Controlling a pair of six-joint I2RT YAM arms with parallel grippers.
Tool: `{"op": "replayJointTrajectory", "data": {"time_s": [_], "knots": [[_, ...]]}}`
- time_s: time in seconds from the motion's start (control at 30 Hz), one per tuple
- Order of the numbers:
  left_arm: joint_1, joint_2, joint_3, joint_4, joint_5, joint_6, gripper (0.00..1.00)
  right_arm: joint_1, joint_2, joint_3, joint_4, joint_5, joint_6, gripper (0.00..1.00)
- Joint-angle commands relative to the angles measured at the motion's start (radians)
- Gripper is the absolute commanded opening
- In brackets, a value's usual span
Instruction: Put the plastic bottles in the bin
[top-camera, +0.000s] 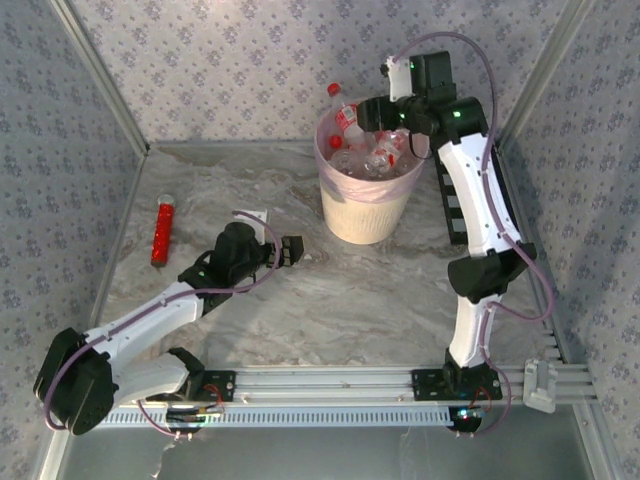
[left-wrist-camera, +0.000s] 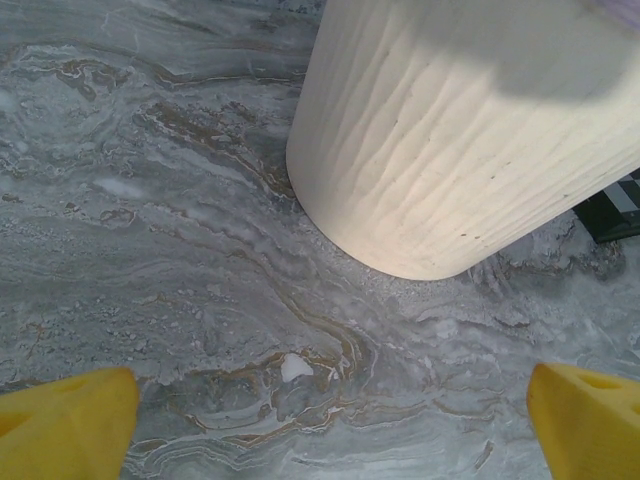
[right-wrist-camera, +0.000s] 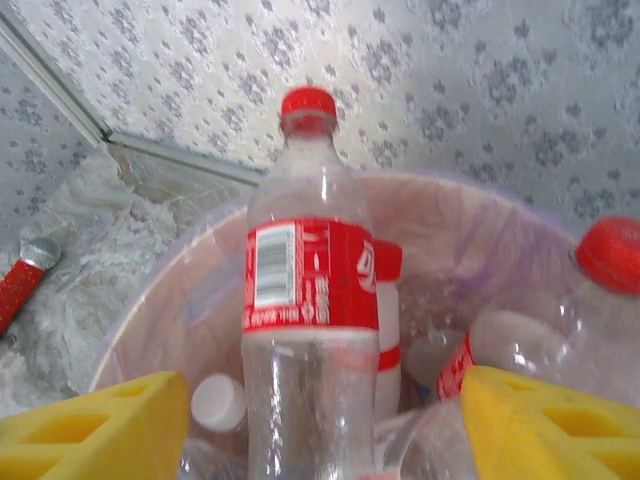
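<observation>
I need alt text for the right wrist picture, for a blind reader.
A clear bottle with red cap and label stands upright in a pink-lined bin among other bottles, framed by two open yellow fingers not touching it.

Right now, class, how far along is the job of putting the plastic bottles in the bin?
Done: the bin is heaped with plastic bottles. In hand: the right jaws stand open either side of an upright red-capped bottle in the bin. Remaining: seemingly nothing; the table carries a red tube, not a bottle.
</observation>
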Motion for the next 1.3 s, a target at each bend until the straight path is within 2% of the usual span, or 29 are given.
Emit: {"op": "replayJointTrajectory", "data": {"time_s": [0.0, 0.07, 0.13, 0.27, 0.37, 0.47, 0.57, 0.8, 0.93, 1.07, 1.13, 1.27], "knots": [[0.007, -0.012, 0.053, 0.003, 0.011, 0.010, 0.99, 0.024, 0.090, 0.073, 0.075, 0.017, 0.019, 0.68], [0.008, -0.019, 0.051, -0.003, 0.007, 0.011, 0.99, 0.034, 0.130, 0.108, 0.088, 0.017, 0.016, 0.68], [0.008, -0.024, 0.049, -0.008, 0.003, 0.012, 0.99, 0.043, 0.163, 0.129, 0.088, 0.022, 0.012, 0.72], [0.009, -0.032, 0.046, -0.015, -0.002, 0.013, 0.99, 0.042, 0.187, 0.102, 0.079, 0.053, 0.027, 0.73], [0.008, -0.029, 0.047, -0.013, -0.003, 0.015, 0.99, 0.041, 0.175, 0.051, 0.076, 0.029, 0.018, 0.66], [0.008, -0.022, 0.047, -0.006, -0.003, 0.013, 0.99, 0.044, 0.143, -0.034, 0.076, -0.013, 0.009, 0.50], [0.008, -0.015, 0.048, -0.001, -0.002, 0.012, 0.99, 0.051, 0.091, -0.168, 0.116, -0.041, 0.021, 0.41], [0.008, -0.026, 0.050, -0.019, -0.018, 0.019, 0.99, 0.083, 0.020, -0.350, 0.143, -0.125, 0.023, 0.39], [0.013, -0.042, 0.059, -0.054, -0.045, 0.034, 0.99, 0.103, -0.006, -0.383, 0.146, -0.188, 0.029, 0.39], [0.025, -0.056, 0.085, -0.118, -0.093, 0.056, 1.00, 0.121, -0.020, -0.371, 0.140, -0.196, 0.038, 0.42], [0.034, -0.055, 0.108, -0.154, -0.118, 0.073, 0.99, 0.122, -0.020, -0.334, 0.132, -0.165, 0.043, 0.47], [0.051, -0.057, 0.151, -0.197, -0.146, 0.108, 1.00, 0.118, -0.029, -0.227, 0.099, -0.098, 0.053, 0.72]]}}
